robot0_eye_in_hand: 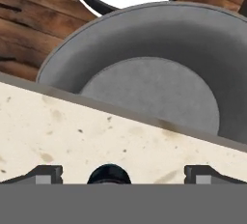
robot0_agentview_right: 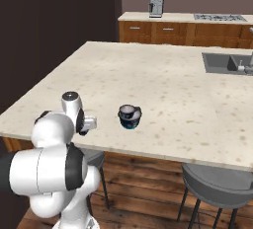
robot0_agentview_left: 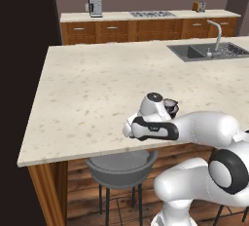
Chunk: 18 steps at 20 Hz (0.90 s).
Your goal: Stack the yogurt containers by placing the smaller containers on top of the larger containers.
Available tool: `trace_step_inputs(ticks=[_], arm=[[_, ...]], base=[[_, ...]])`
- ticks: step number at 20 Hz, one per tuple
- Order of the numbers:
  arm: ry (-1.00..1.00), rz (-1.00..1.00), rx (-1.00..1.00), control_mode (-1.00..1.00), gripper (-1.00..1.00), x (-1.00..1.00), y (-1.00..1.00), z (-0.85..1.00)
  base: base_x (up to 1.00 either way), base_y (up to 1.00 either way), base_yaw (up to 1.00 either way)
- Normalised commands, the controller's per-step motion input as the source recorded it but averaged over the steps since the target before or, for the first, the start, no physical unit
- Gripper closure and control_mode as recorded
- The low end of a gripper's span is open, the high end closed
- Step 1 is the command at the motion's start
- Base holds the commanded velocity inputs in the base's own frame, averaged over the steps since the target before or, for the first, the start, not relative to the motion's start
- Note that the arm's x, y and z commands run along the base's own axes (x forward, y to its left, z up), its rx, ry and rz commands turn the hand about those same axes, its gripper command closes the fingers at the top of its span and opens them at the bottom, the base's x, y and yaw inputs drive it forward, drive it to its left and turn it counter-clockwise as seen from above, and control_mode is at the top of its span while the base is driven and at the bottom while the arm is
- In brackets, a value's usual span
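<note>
Pincer (robot0_eye_in_hand: 123, 178) wide apart, nothing held, hovering over near desk (robot0_agentview_left: 87, 88) edge above stool (robot0_eye_in_hand: 144, 73); small cup (robot0_eye_in_hand: 109, 175) peeks dark between fingertips (robot0_eye_in_hand: 43, 174); big cup (robot0_agentview_right: 130, 116) sits just beyond on desk; step looks like approach to small cup; next: descend, centre, close, lift onto big cup.

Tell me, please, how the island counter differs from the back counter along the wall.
The island counter carries a sink and a dark yogurt cup; the back counter carries a coffee machine and a cooktop. The island counter has a grey stool beneath it; the back counter has wooden drawers below. Both have pale tops.
</note>
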Motion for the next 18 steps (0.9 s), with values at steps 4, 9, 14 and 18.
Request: trace_step_inputs(ticks=[4,9,14,18], arm=[[0.00,-0.07,-0.01,-1.00,-1.00,0.06,0.01,-0.14],[0.00,-0.06,0.00,-1.00,-1.00,0.06,0.00,-0.17],[0.00,-0.06,0.00,-1.00,-1.00,0.13,0.00,-0.14],[0.00,-0.05,0.00,-1.00,-1.00,0.23,0.00,-0.14]], base=[[0.00,0.00,0.00],[0.00,0.00,0.00],[0.00,0.00,0.00],[0.00,0.00,0.00]])
